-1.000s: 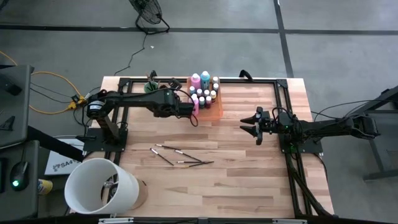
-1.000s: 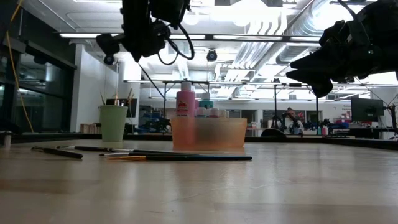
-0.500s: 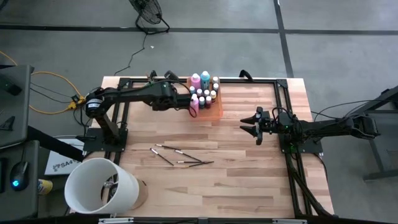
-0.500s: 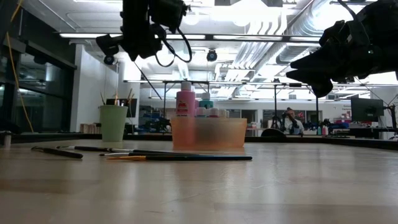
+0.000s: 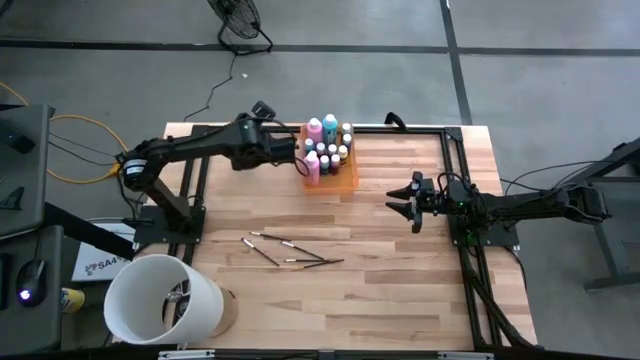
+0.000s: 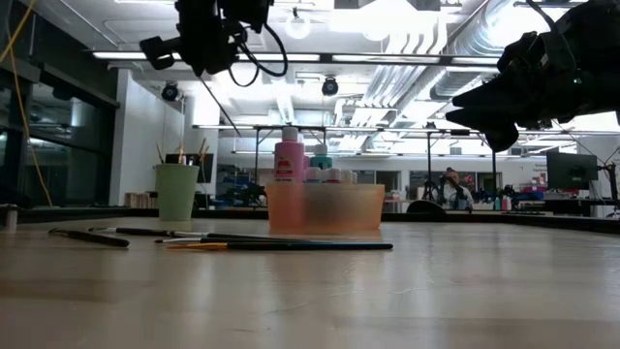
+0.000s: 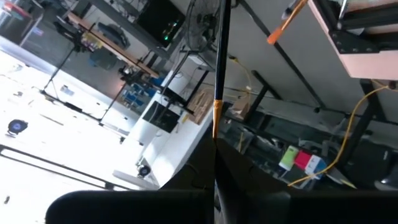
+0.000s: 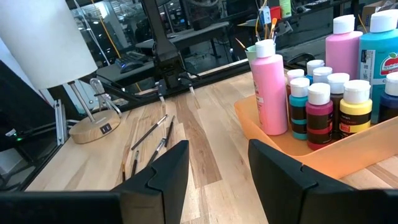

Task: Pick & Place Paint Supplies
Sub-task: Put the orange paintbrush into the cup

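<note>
While my left gripper (image 5: 262, 112) hangs high over the back edge of the table (image 5: 400, 260), close to the mint-green cup (image 6: 176, 191), its wrist view shows a thin dark-handled brush (image 7: 217, 93) rising from between my fingers, so my jaws are closed on it. My right gripper (image 5: 398, 200) waits over the right half of the table, well apart from everything, its jaws spread with nothing in them. In the translucent orange tray (image 8: 323, 158) stand the pink and teal bottles (image 5: 322, 128) with the small pale-capped bottles (image 8: 319, 115) packed beside them. More brushes (image 5: 290, 250) lie loose on the wood toward the front left, near the white lamp (image 5: 160, 300).
</note>
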